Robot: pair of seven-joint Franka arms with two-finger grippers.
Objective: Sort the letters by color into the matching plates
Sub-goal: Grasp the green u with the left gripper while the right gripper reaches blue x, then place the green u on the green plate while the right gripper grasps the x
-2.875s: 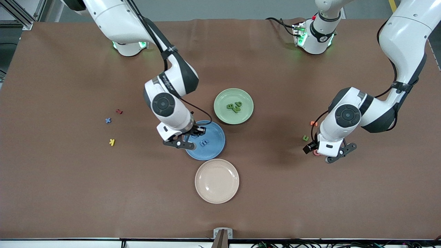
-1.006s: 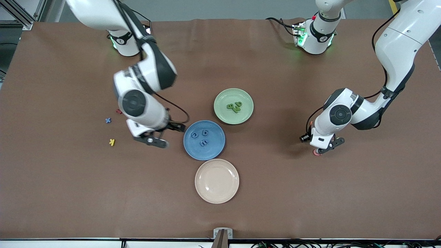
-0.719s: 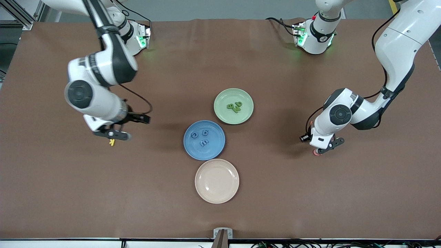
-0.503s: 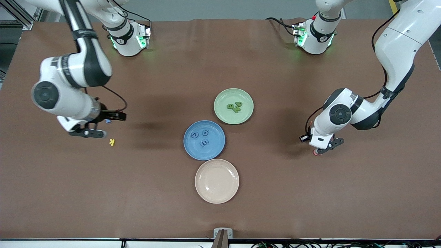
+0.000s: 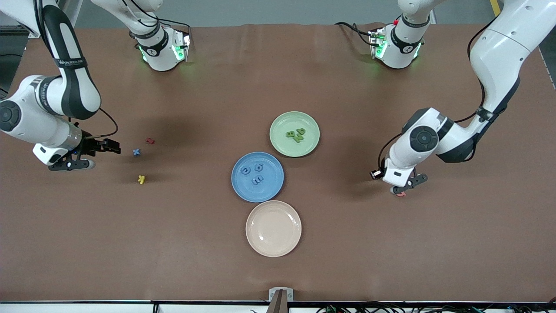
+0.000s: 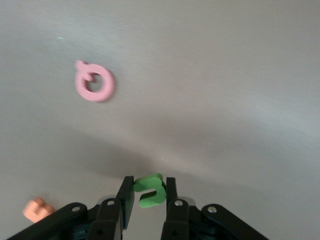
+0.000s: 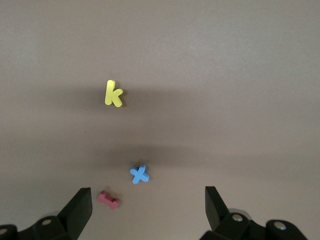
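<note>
The left gripper (image 6: 147, 192) has its fingers pinched in on a small flat green foam letter (image 6: 149, 190), gripping it across its thin edges, low over the table toward the left arm's end. From the front camera the letter itself is hidden under that hand, so how high it sits off the brown mat is hard to say.

These foam pieces should weigh almost nothing, soft and a touch squashy. A light pinch across the flat body looks plenty; squeeze hard and one would likely buckle or twist.

At the right arm's end, the right gripper (image 7: 149, 207) hangs with its jaws spread wide and nothing in them, beside the small blue foam cross-shaped letter (image 5: 136, 152). That one lies flat, between a red foam letter (image 5: 150, 141) and a yellow foam letter (image 5: 140, 179).

Mid-table, the round pale green plate (image 5: 282, 145) carries three green letters. The round blue plate (image 5: 243, 191), nearer the camera, carries three blue ones. A pink ring-shaped foam letter (image 6: 94, 83) and an orange foam piece (image 6: 37, 209) lie near the left gripper.
</note>
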